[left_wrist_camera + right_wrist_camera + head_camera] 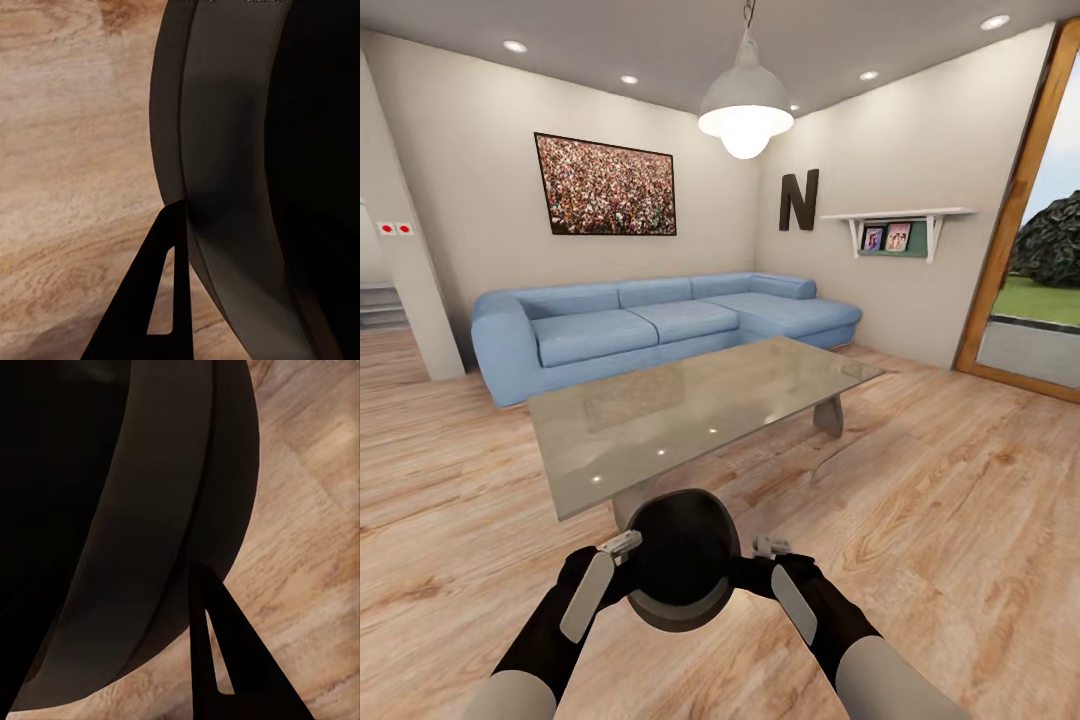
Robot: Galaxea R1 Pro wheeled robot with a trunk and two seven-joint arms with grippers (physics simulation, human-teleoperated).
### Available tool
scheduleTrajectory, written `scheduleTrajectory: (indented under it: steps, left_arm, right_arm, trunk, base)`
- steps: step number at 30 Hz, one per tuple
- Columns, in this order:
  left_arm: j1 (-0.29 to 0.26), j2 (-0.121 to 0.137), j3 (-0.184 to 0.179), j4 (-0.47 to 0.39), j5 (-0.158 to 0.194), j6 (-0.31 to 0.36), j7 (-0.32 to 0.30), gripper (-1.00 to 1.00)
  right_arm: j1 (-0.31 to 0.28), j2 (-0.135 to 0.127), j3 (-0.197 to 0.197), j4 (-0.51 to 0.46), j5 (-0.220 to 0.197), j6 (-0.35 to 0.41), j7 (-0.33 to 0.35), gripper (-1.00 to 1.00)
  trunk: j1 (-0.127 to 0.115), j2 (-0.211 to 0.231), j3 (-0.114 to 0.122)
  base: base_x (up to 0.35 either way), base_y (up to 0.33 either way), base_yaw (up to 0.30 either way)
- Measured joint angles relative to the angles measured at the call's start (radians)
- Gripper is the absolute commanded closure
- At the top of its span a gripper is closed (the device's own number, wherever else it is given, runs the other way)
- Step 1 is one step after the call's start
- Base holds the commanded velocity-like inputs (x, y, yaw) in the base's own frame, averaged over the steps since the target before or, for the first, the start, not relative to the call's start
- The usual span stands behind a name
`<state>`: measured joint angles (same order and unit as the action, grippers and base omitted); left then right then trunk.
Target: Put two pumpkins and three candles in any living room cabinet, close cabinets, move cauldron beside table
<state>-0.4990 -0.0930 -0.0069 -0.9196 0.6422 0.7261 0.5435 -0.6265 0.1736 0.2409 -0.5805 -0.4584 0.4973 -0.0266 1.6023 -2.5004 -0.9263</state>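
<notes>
At 12 o'clock, the table; cauldron clamped between left hand and right hand. Final step: lowering beside it.

You are looking down at two arms showing pale grey upper segments and matte black wrists. The left gripper and right gripper are wearing light grey finger plates with small silvery tips. In the wrist views, each finger is appearing black, wedge-shaped and slotted, possibly just shadowed.
</notes>
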Motion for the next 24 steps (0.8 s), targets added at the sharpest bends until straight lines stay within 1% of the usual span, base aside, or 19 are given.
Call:
scheduleTrajectory:
  steps: [3,4,5,6,8,15,24]
  left_arm:
    - [0.000,0.001,-0.002,0.000,0.001,-0.001,0.000,1.00]
    - [0.000,0.085,-0.184,0.020,0.236,-0.107,0.047,1.00]
    - [0.000,0.084,-0.186,0.027,0.249,-0.118,0.047,1.00]
    - [0.000,0.089,-0.199,0.022,0.266,-0.112,0.065,1.00]
    - [0.000,0.084,-0.191,0.038,0.263,-0.119,0.051,1.00]
    - [0.000,0.088,-0.199,0.030,0.268,-0.119,0.060,1.00]
    - [0.000,0.087,-0.198,0.031,0.267,-0.119,0.059,1.00]
  right_arm:
    - [0.000,0.000,0.000,0.000,0.000,0.000,0.000,1.00]
    - [0.000,0.001,0.010,0.002,0.017,-0.017,-0.002,1.00]
    - [0.000,0.001,0.011,0.002,0.019,-0.019,-0.006,1.00]
    - [0.000,0.000,0.007,0.002,0.019,-0.007,-0.002,1.00]
    - [0.000,0.000,0.009,0.001,0.020,0.000,-0.013,1.00]
    - [0.000,0.000,0.009,0.001,0.020,-0.005,-0.008,1.00]
    - [0.000,0.000,0.009,0.001,0.020,-0.004,-0.008,1.00]
  trunk:
    - [0.000,0.000,0.000]
    - [0.000,0.000,0.000]
    - [0.000,0.000,0.000]
    - [0.000,0.000,0.000]
    - [0.000,0.000,0.000]
    - [0.000,0.000,0.000]
    - [0.000,0.000,0.000]
  base:
    - [0.000,0.000,0.000]
    - [0.000,0.000,0.000]
    - [0.000,0.000,0.000]
    - [0.000,0.000,0.000]
    - [0.000,0.000,0.000]
    - [0.000,0.000,0.000]
    - [0.000,0.000,0.000]
